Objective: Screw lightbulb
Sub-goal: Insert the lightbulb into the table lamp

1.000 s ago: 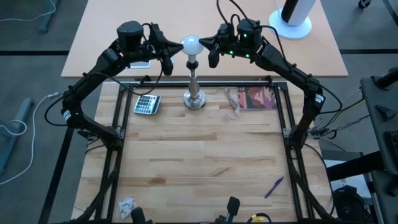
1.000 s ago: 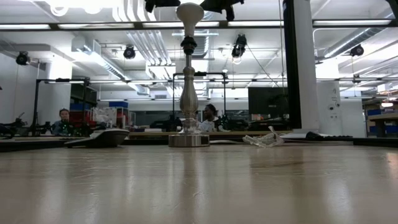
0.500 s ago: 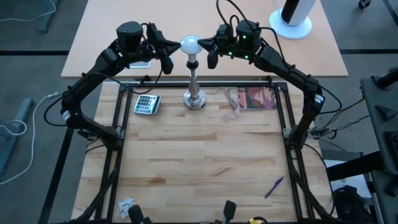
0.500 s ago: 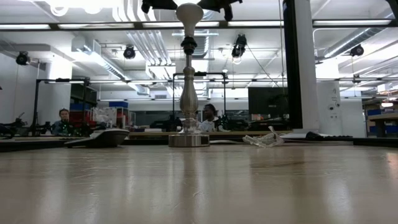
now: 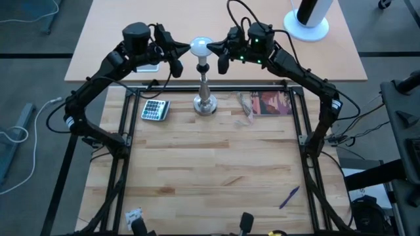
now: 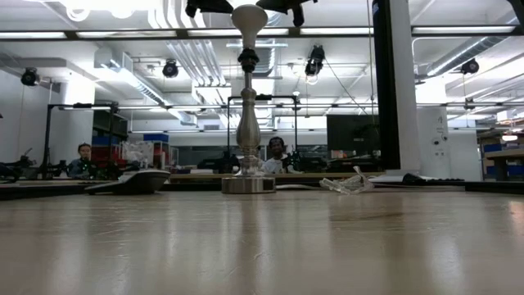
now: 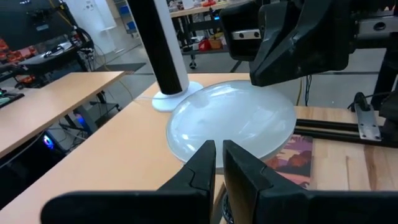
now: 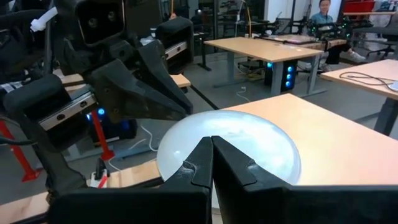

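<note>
Robotics lab — ceiling ducts [image 6: 192, 57], workbenches [image 8: 283, 46], seated person [image 6: 83, 156]

The lightbulb [image 5: 200, 46] atop the silver stand [image 5: 205, 98] is hemmed in closely by the left gripper [image 5: 175, 64] and the right gripper [image 5: 223, 60], leaving no gaps on either side. A calculator [image 5: 155, 109] and a book [image 5: 271, 103] flank the stand's base. The near wooden tabletop [image 5: 210, 170] lies open, apart from a pen [image 5: 289, 196].
</note>
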